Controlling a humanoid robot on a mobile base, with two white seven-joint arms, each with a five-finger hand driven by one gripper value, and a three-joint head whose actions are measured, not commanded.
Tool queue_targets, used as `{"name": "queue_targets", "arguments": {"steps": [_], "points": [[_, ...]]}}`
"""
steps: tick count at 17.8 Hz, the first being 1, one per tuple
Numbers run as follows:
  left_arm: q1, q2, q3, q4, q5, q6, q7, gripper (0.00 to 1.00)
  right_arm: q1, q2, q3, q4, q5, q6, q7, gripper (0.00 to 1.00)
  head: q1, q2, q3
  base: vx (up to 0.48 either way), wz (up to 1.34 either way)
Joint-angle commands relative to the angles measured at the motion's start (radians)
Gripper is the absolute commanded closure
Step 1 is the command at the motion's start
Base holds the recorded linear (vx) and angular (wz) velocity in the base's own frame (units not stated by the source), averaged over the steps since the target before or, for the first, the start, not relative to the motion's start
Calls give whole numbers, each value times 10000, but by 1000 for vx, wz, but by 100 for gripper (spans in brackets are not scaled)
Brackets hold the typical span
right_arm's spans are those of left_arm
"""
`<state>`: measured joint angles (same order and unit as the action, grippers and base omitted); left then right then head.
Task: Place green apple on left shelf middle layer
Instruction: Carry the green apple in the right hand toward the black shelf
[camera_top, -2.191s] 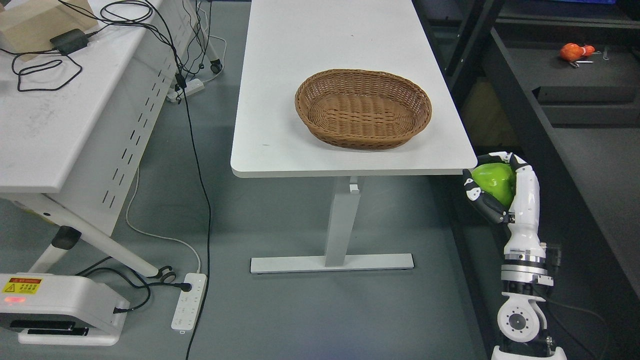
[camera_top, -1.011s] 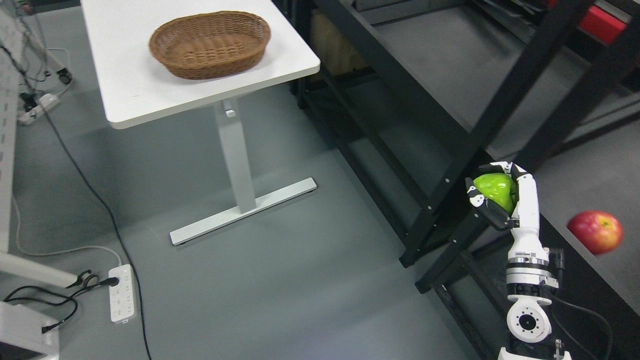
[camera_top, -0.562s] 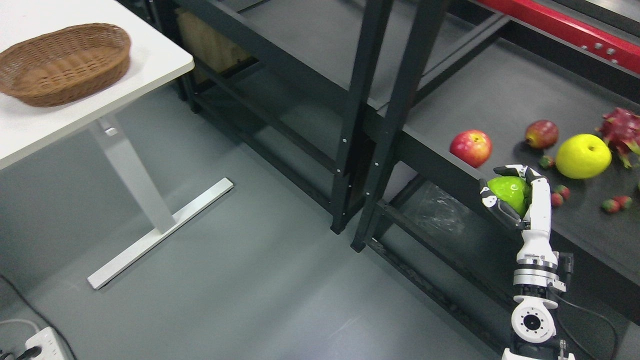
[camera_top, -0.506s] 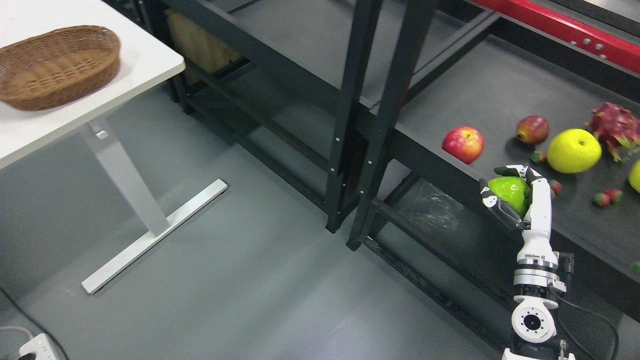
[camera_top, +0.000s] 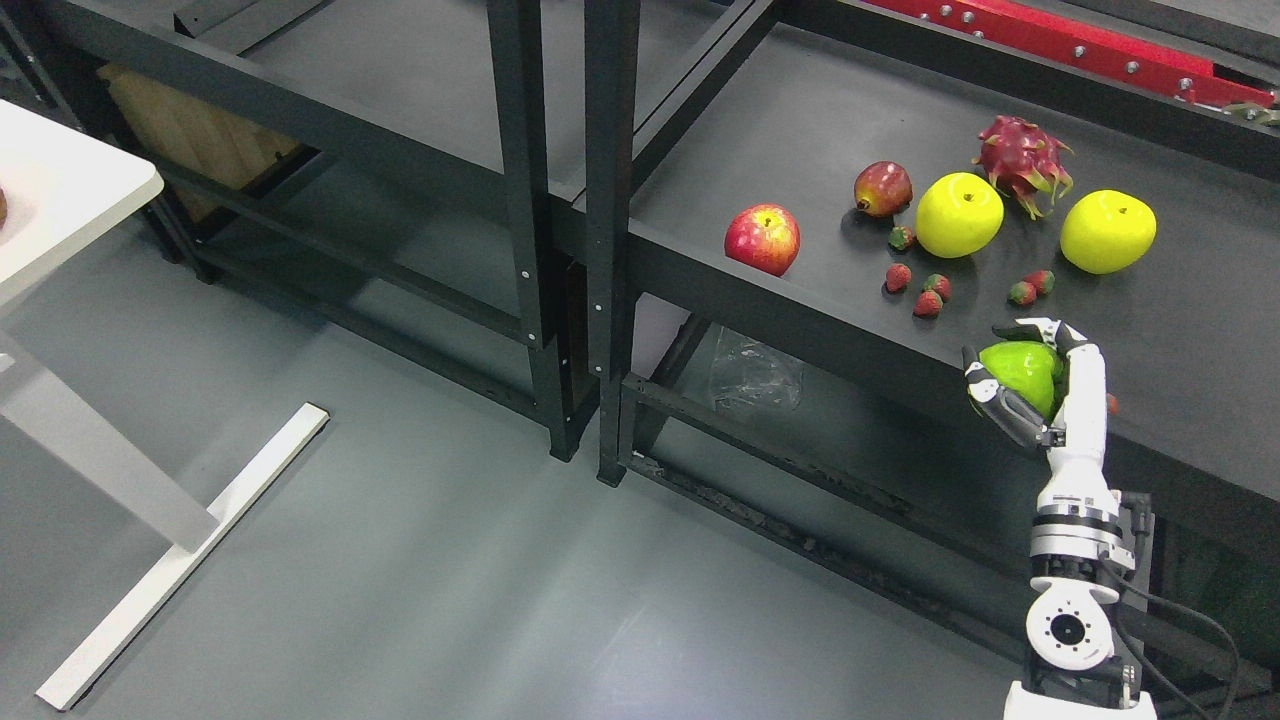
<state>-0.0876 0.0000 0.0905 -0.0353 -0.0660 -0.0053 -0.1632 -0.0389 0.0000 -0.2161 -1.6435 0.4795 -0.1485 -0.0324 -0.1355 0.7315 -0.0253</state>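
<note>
The right hand (camera_top: 1030, 375) is closed around the green apple (camera_top: 1020, 370), fingers curled over its top and side, and holds it upright at the front edge of a dark shelf board (camera_top: 1180, 340). What has changed is the view, not the grip: over the last couple of seconds the whole picture has swung from the white table (camera_top: 60, 190) toward the black shelving, so the camera has turned while hand and apple keep the same spot in the frame — the table is now only a corner at the left. The board beside the apple carries a red apple (camera_top: 762, 239), a smaller red fruit (camera_top: 882, 188), two yellow apples (camera_top: 959, 214), a dragon fruit (camera_top: 1020, 160) and scattered strawberries (camera_top: 926, 290). To its left, past two black uprights (camera_top: 560, 230), a second shelf unit (camera_top: 380, 70) shows bare boards. The left arm is out of view. Judging by the task, the carry is under way but the placing is not yet done — the apple sits by the fruit-laden unit, and whether that or the bare one is the left shelf cannot be told from here.
</note>
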Motion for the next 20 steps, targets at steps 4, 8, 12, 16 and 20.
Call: {"name": "queue_targets", "arguments": {"steps": [4, 8, 12, 16, 20], "points": [[1, 175, 0, 0, 0, 37, 6, 0, -209, -175, 427, 114, -468, -34, -75, 98, 0, 0, 0, 14, -129], [1, 175, 0, 0, 0, 37, 6, 0, -224, -175, 550, 129, -484, -64, -75, 98, 0, 0, 0, 56, -237], [1, 175, 0, 0, 0, 37, -9, 0, -331, -175, 596, 435, -362, 12, -44, 98, 0, -2, 0, 123, -535], [1, 175, 0, 0, 0, 37, -9, 0, -561, -175, 627, 527, -347, 12, -13, 98, 0, -3, 0, 222, -451], [1, 175, 0, 0, 0, 37, -9, 0, -577, -175, 780, 681, -377, 12, 2, 98, 0, -4, 0, 284, -158]]}}
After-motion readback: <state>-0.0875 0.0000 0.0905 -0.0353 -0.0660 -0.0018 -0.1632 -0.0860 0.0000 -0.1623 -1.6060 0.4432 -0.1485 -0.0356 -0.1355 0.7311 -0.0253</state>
